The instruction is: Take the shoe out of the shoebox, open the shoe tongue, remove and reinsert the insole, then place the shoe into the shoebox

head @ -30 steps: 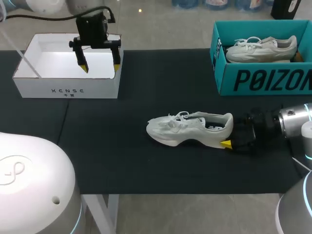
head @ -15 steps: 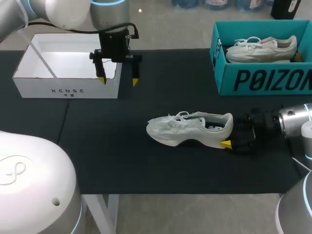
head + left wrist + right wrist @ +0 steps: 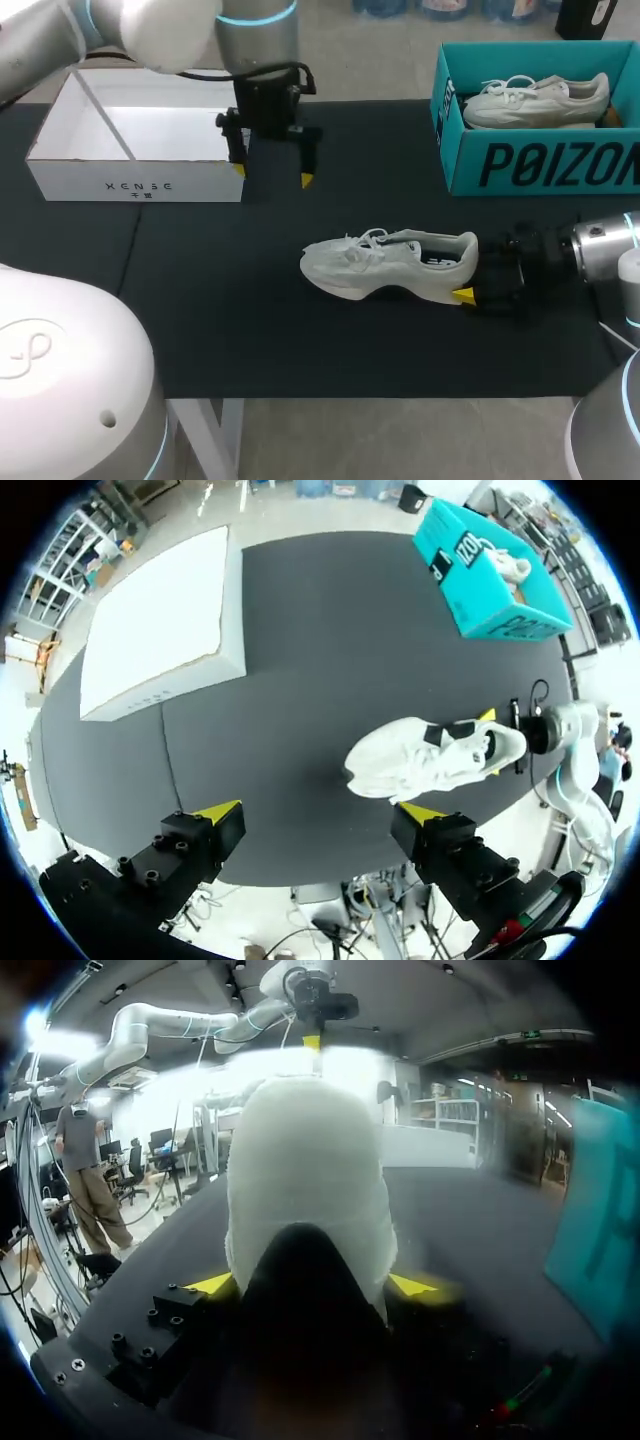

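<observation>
A white shoe (image 3: pixel 390 265) lies on its sole in the middle of the black mat (image 3: pixel 250 320), toe to the left. My right gripper (image 3: pixel 470 275) is at its heel, a yellow-tipped finger on each side, shut on the shoe. In the right wrist view the heel (image 3: pixel 305 1180) fills the space between the fingers of that gripper (image 3: pixel 312 1285). My left gripper (image 3: pixel 272 175) hangs open and empty above the mat, beside the white box's right corner, behind and left of the shoe. From the left wrist, the shoe (image 3: pixel 430 760) lies ahead of the open left gripper (image 3: pixel 320 810).
A teal shoebox (image 3: pixel 540 165) stands at the back right with a second white shoe (image 3: pixel 535 100) inside. An open white box (image 3: pixel 135 185) sits at the back left. The mat's front edge runs along the table front.
My left arm has moved right and toward the front, from over the white box to over the mat past its corner. The right gripper and the shoe have not moved.
</observation>
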Available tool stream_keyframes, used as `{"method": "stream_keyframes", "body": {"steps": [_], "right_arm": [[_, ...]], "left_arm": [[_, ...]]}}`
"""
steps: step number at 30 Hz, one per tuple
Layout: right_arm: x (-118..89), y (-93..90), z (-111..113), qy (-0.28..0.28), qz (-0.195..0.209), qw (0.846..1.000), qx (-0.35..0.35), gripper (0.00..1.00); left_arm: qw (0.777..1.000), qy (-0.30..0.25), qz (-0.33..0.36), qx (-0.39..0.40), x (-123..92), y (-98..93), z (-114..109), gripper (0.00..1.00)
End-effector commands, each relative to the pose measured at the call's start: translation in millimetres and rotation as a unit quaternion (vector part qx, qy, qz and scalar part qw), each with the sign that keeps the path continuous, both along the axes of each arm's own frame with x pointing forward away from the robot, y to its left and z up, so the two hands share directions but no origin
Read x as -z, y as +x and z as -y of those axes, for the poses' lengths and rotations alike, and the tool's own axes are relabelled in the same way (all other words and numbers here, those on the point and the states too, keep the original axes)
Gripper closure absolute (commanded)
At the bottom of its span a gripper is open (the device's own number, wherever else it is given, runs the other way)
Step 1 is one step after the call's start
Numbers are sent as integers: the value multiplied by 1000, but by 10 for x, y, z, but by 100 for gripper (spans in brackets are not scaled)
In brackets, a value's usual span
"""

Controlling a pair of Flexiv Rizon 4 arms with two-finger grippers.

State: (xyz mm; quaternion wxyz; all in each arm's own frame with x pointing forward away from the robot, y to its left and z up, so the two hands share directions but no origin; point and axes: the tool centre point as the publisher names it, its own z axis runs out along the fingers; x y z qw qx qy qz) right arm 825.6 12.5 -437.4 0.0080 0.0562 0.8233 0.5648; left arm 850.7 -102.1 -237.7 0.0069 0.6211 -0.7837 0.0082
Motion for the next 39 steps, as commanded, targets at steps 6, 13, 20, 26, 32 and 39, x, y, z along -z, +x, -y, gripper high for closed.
{"method": "stream_keyframes", "body": {"steps": [6,13,20,26,32,39], "right_arm": [[68,21,-40,-1,-1,1000,0,100],[68,21,-40,-1,-1,1000,0,100],[68,21,-40,-1,-1,1000,0,100],[68,21,-40,-1,-1,1000,0,100],[68,21,-40,-1,-1,1000,0,100],[68,21,-40,-1,-1,1000,0,100]], "left_arm": [[997,42,-1,69,327,-78,1293,0],[995,55,0,89,514,-112,1684,0],[993,68,-2,94,729,-206,1903,0],[993,89,3,77,815,-311,1993,0],[995,85,0,54,899,-351,1929,0],[996,90,6,27,938,-340,1825,0]]}}
